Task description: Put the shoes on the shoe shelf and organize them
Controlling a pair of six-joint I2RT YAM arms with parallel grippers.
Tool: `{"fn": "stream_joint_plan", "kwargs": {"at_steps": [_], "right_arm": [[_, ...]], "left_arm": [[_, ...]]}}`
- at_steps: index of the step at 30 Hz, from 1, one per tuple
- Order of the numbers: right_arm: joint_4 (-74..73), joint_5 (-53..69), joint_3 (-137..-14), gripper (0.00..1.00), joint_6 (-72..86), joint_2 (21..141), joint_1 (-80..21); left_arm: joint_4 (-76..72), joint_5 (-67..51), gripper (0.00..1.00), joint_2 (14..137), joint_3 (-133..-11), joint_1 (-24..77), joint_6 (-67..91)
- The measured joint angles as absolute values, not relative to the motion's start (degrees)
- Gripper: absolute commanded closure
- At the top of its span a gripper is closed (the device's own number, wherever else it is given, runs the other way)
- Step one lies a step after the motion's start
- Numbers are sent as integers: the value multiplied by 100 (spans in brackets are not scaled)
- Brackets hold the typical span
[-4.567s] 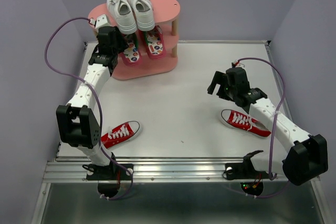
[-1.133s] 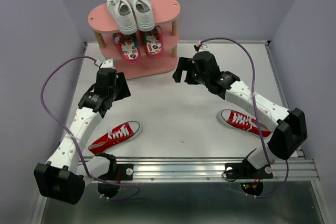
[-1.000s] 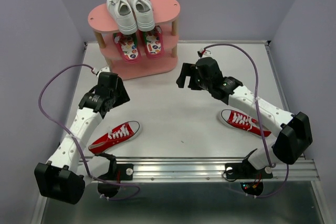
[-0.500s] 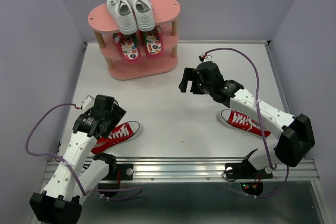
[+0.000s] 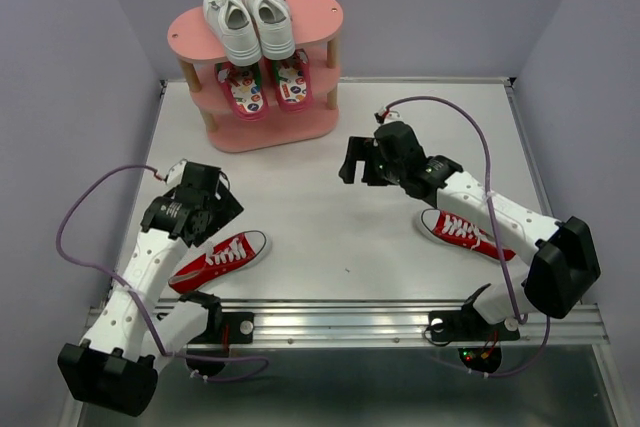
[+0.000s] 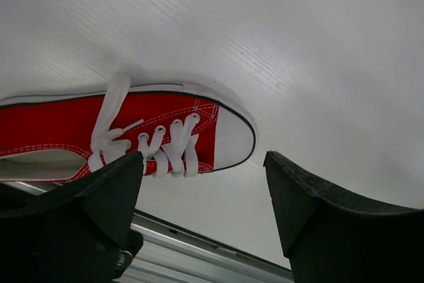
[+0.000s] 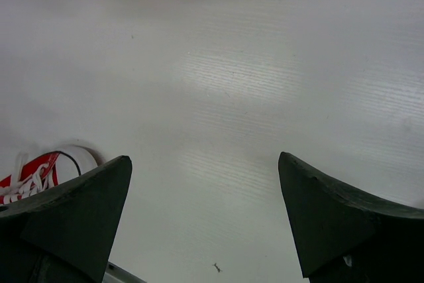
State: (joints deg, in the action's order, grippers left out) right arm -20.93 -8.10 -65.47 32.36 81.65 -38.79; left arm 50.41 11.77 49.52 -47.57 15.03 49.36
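The pink shoe shelf (image 5: 315, 17) stands at the back left. Its top board carries the white sneakers (image 5: 248, 19), and the flip-flops (image 5: 262, 87) lie on the board below. One red sneaker (image 5: 220, 259) lies near the front left, toe pointing right. My left gripper (image 5: 213, 219) hovers open just above and behind it. In the left wrist view, that sneaker (image 6: 59, 124) lies beyond the left gripper (image 6: 202, 160), with nothing between the fingers. The other red sneaker (image 5: 465, 232) lies at the right, partly under my right arm. My right gripper (image 5: 356, 165) is open and empty over the table's middle.
A metal rail (image 5: 340, 322) runs along the table's front edge, close to the left sneaker. Purple walls close in the left, back and right. In the right wrist view a red sneaker's toe (image 7: 33, 173) shows at the lower left beside the open right gripper (image 7: 204, 159).
My left arm has swung back from the shelf towards the front left and now hangs over the red sneaker. My right gripper has moved left towards the table's middle.
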Motion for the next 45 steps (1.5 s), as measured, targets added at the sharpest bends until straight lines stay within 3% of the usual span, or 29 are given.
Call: {"fn": "stream_joint_plan", "kwargs": {"at_steps": [13,26,29,32,34,35,36,39,45], "right_arm": [[-996,519,-6552,3,3822,9666,-5301],[495,1619,-7306,8,4724,11666,-5756],[720,1774,-7446,18,4873,11854,-5754],[838,1892,-7620,38,4995,12070,-5769],[836,1918,-7640,63,5050,12138,-5784],[836,1938,-7640,63,5087,12156,-5784],[834,1944,-7640,75,5085,12156,-5784],[768,1811,-7638,92,5078,12156,-5784],[738,1776,-7640,98,5070,12151,-5640]], "left_arm": [[5457,1927,14,5518,-6987,1503,3468],[5376,2036,14,5662,-7247,1503,3214],[5336,2036,14,5638,-7234,1503,3199],[5290,2036,14,5638,-7212,1503,3194],[5288,2034,14,5638,-7192,1503,3186],[5288,2034,14,5640,-7185,1503,3183],[5280,2034,14,5640,-7175,1503,3177],[5236,2032,14,5640,-7159,1503,3157],[5120,1994,14,5647,-7013,1503,3120]]}}
